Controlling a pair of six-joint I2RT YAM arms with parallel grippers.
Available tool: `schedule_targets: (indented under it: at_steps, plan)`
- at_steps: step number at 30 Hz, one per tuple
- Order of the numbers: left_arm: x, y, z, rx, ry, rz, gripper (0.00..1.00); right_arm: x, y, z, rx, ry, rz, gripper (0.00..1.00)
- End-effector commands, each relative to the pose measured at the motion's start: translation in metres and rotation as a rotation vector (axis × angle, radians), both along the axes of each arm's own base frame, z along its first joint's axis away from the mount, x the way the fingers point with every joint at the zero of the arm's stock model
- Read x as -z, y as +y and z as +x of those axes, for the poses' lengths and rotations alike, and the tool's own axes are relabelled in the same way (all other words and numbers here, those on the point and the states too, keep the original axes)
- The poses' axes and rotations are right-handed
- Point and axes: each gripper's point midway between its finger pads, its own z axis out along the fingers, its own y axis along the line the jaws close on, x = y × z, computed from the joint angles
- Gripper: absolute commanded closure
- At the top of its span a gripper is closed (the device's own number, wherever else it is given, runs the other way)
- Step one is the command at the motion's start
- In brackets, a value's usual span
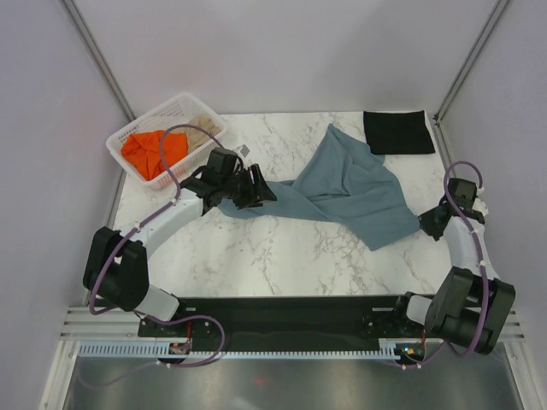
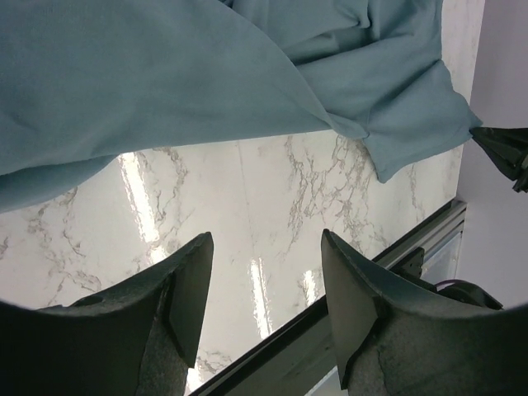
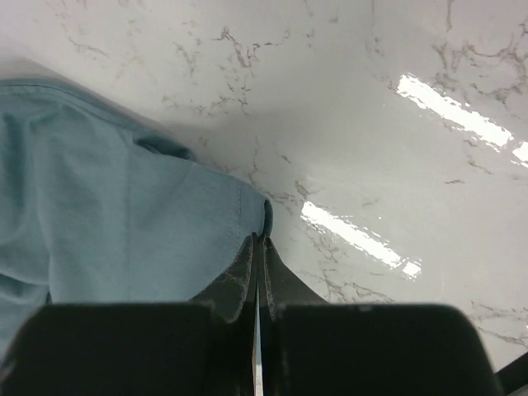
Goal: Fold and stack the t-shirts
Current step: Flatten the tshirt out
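The slate blue-grey t-shirt [image 1: 346,184] lies crumpled and stretched across the middle of the marble table [image 1: 282,252]. My left gripper [image 1: 255,190] is at its left end. In the left wrist view the gripper [image 2: 266,268] is open and empty, with the shirt [image 2: 165,82] beyond the fingertips. My right gripper [image 1: 426,224] is at the shirt's right corner. In the right wrist view it [image 3: 259,241] is shut on the hem of the shirt [image 3: 115,231]. A black t-shirt [image 1: 398,131] lies folded flat at the back right.
A white lattice basket [image 1: 198,105] stands at the back left, holding an orange shirt [image 1: 152,152] and a beige one [image 1: 202,128]. The left arm's purple cable arcs over it. Walls and frame posts close in the table's sides and back.
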Motion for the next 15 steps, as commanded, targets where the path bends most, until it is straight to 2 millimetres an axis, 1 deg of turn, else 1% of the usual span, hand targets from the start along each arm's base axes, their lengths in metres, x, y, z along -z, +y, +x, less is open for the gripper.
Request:
schedule_targets:
  at_steps: [1,4,6,8,10,12,14,15]
  plan:
    - [-0.020,-0.004,-0.001,0.037,-0.065,-0.016,0.37,-0.017,0.000,-0.011,-0.005,0.002,-0.035,1.00]
    - [-0.026,-0.008,0.000,0.038,-0.099,-0.002,0.37,-0.011,0.009,-0.016,-0.027,-0.004,-0.014,1.00]
    - [-0.030,-0.011,0.001,0.048,-0.127,0.013,0.37,-0.011,0.013,-0.017,-0.045,-0.009,-0.023,1.00]
    - [-0.031,-0.014,0.000,0.061,-0.144,0.025,0.37,-0.009,0.014,-0.024,-0.052,0.008,-0.034,1.00]
    - [-0.029,-0.014,0.001,0.067,-0.149,0.036,0.37,-0.015,0.009,-0.029,-0.037,0.005,-0.071,1.00]
    - [-0.021,-0.012,0.004,0.080,-0.151,0.071,0.37,-0.024,0.004,-0.033,-0.005,-0.008,-0.103,1.00]
    - [-0.017,-0.010,0.014,0.075,-0.156,0.120,0.37,-0.032,0.004,-0.032,0.008,-0.026,-0.103,1.00]
    - [-0.013,-0.005,0.017,0.060,-0.151,0.155,0.37,-0.037,0.006,-0.031,0.005,-0.043,-0.109,1.00]
